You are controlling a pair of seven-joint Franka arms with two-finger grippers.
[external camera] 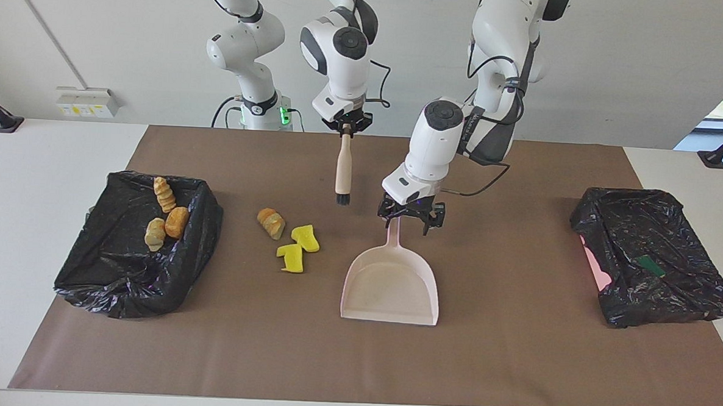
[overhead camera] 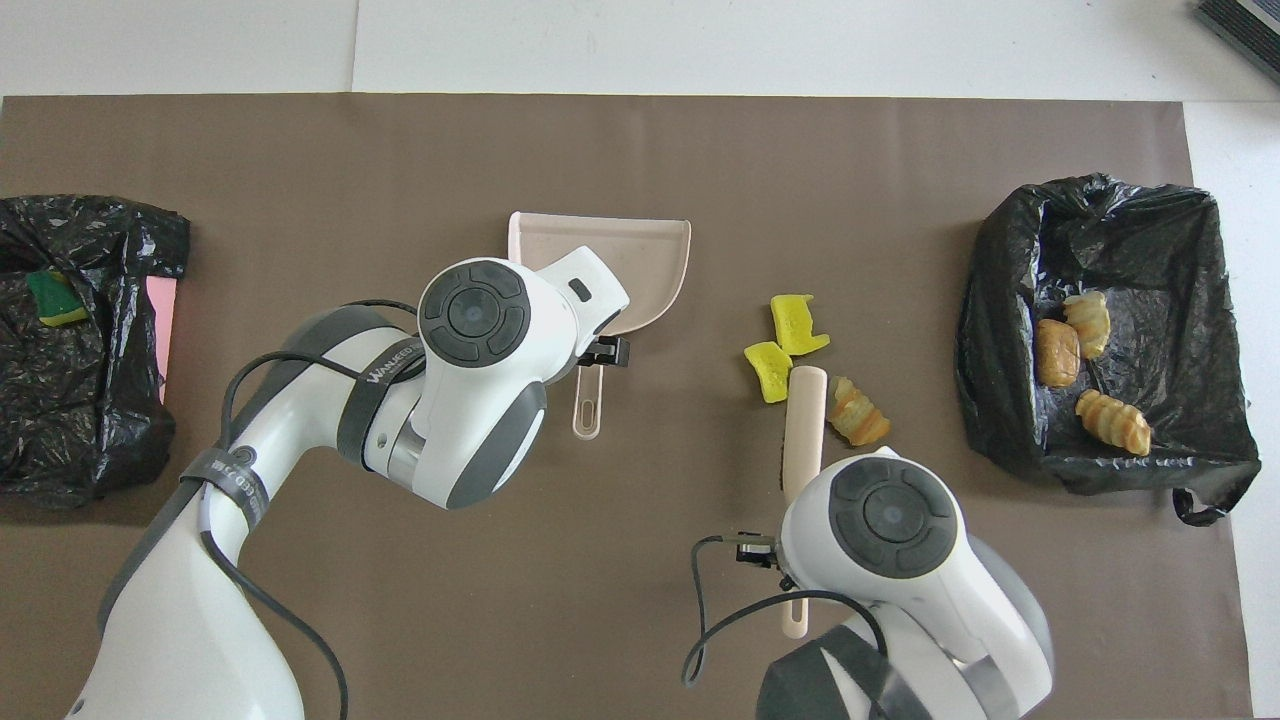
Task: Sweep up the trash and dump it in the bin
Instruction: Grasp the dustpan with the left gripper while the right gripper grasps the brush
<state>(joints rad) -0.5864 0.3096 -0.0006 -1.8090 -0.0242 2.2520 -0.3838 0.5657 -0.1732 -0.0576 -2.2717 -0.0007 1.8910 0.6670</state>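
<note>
One golden-brown pastry lump [external camera: 271, 223] [overhead camera: 857, 413] and two yellow spongy chunks [external camera: 306, 238] [external camera: 292, 258] of the trash lie on the brown mat. Three more pastry lumps [external camera: 165, 194] sit in the black-bagged bin [external camera: 132, 278] [overhead camera: 1010, 300] at the right arm's end. The pale pink dustpan [external camera: 390, 290] [overhead camera: 640, 250] lies flat at mid-mat. My left gripper [external camera: 408, 222] [overhead camera: 597, 353] is open, low over the dustpan's handle [external camera: 393, 229]. My right gripper [external camera: 346, 128] is shut on the beige brush [external camera: 342, 165] [overhead camera: 803, 420], which hangs bristles down beside the loose trash.
A second black-bagged bin [external camera: 652, 258] [overhead camera: 80, 400] stands at the left arm's end, with a green sponge [external camera: 649, 265] in it and its own pink side showing. The brown mat [external camera: 354, 361] covers most of the white table.
</note>
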